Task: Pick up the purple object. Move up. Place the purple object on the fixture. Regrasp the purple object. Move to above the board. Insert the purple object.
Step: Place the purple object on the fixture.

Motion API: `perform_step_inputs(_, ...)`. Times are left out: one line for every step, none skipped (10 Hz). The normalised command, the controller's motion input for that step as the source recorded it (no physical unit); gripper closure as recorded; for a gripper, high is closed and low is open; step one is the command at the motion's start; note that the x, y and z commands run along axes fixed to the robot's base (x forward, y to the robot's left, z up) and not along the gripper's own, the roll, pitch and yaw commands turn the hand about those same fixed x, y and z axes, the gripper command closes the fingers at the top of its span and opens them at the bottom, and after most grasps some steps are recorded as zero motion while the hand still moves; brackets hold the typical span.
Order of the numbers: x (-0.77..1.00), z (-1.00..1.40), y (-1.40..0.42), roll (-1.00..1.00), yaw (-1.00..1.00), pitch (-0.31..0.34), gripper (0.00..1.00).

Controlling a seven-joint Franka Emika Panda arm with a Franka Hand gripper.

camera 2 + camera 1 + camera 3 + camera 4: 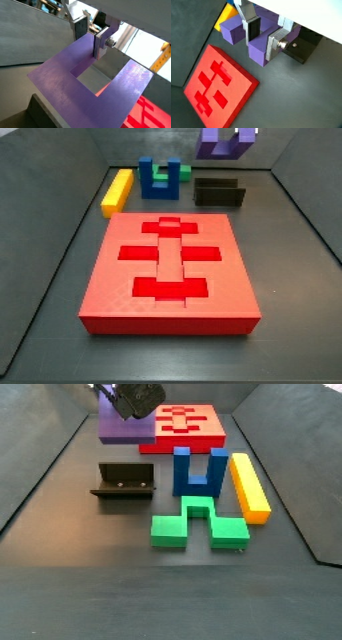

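Observation:
The purple object (259,50) is a chunky U-shaped block hanging in the air. My gripper (263,42) is shut on one of its prongs, with one finger inside the notch and the other on the outer face. In a wrist view the purple object (87,82) fills the frame under the gripper (90,40). In a side view the purple object (225,140) hangs high above the dark fixture (218,193). In a side view the gripper (134,399) holds the purple object (123,426) beyond the fixture (127,482). The red board (170,268) lies flat with cross-shaped cutouts.
A yellow bar (249,484) lies beside an upright blue U-shaped block (198,472). A green block (197,524) lies flat in front of the blue one. Dark sloping walls ring the floor. The board (221,85) shows below the gripper in a wrist view.

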Motion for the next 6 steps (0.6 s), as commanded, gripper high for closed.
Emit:
perform_step_inputs(0.54,-0.16,0.45,-0.68,0.0,0.183,1.0)
perform_step_inputs(0.56,-0.32,0.44,-0.81,0.0,0.009,1.0)
perform_step_inputs(0.56,-0.32,0.39,-0.78,-0.1,0.0,1.0)
perform_step_inputs(0.6,-0.33,0.32,-0.75,-0.14,0.0,1.0)
perform_step_inputs(0.59,-0.26,0.26,-0.66,-0.13,0.0,1.0)
perform_step_inputs(0.49,-0.22,0.05,-0.25,-0.15,0.074,1.0)
